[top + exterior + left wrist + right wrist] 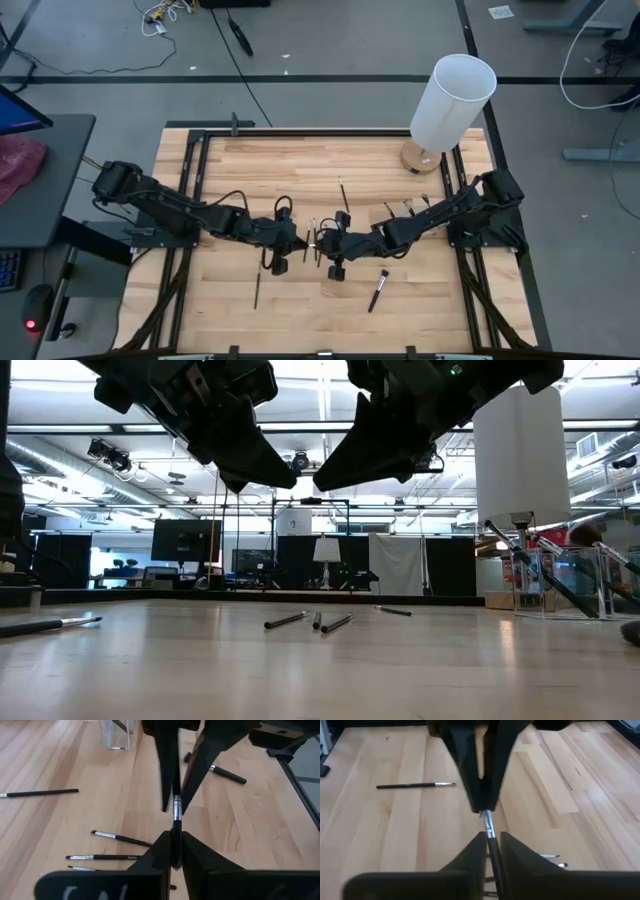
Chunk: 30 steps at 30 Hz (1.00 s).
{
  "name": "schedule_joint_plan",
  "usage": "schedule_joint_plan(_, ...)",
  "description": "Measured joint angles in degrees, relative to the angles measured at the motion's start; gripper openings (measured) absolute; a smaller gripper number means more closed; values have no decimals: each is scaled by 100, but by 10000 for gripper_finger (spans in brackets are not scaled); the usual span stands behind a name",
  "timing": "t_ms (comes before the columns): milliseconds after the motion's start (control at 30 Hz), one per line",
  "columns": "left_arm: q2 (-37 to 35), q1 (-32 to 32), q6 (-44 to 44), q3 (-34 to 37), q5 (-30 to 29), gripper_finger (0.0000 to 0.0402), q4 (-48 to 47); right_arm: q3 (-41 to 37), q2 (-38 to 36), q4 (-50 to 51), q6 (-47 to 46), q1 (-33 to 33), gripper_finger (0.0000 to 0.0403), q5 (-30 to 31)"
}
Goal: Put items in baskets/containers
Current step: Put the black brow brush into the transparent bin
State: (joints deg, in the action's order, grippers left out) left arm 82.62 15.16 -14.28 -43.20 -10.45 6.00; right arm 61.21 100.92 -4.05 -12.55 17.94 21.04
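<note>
The left end effector clamps one brush (176,810) mid-air as the right closes around it, well short of the clear holder (115,734) (a handover, seemingly).

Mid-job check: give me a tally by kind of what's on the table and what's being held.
Loose brushes: 6
Held brush: 1
Clear holder: 1 (brushes inside too crowded to count)
White cylinder: 1
Total: 9

I work in a robotics lab: exposed ceiling ducts (60,455), monitors (185,540), floor cables (170,15), my butcher-block table (300,315).
</note>
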Motion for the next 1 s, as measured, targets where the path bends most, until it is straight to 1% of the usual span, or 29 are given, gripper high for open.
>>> schedule_joint_plan(67,-1,1,52,0,13,33,5,0,-2,-7,14,14,17,-7)
schedule_joint_plan(100,-1,5,119,1,21,33,11,0,0,-16,15,23,13,-4)
schedule_joint_plan(200,-3,13,362,0,3,40,11,-95,0,-180,-31,54,17,55)
schedule_joint_plan(267,-57,15,539,0,-19,54,-59,-352,0,-646,-48,104,18,185)
schedule_joint_plan(367,-231,15,618,1,-23,88,-382,-1011,-2,-1677,-72,207,12,394)
schedule_joint_plan(433,-380,7,625,2,-43,113,-600,-1501,0,-2636,-185,316,10,640)
schedule_joint_plan(500,-536,13,642,43,-245,137,-724,-1980,0,-3672,-292,448,11,936)
schedule_joint_plan(533,-568,13,652,73,-357,148,-727,-2211,0,-4185,-293,524,12,1086)
schedule_joint_plan(600,-558,11,729,152,-537,167,-448,-2562,0,-5188,-167,674,12,1339)
schedule_joint_plan(667,-532,17,825,329,-596,181,95,-2786,0,-5980,117,807,12,1555)
schedule_joint_plan(800,-185,22,899,903,-526,195,2341,-2908,-8,-7082,1041,986,12,1659)
schedule_joint_plan(900,159,22,930,1259,-446,196,4287,-2821,-9,-7377,1576,1029,12,1660)
schedule_joint_plan(967,449,22,1021,1361,-431,197,5361,-2735,-9,-7387,1746,1027,12,1666)
schedule_joint_plan(1000,571,20,1071,1368,-431,197,5732,-2689,-9,-7347,1795,1026,12,1665)
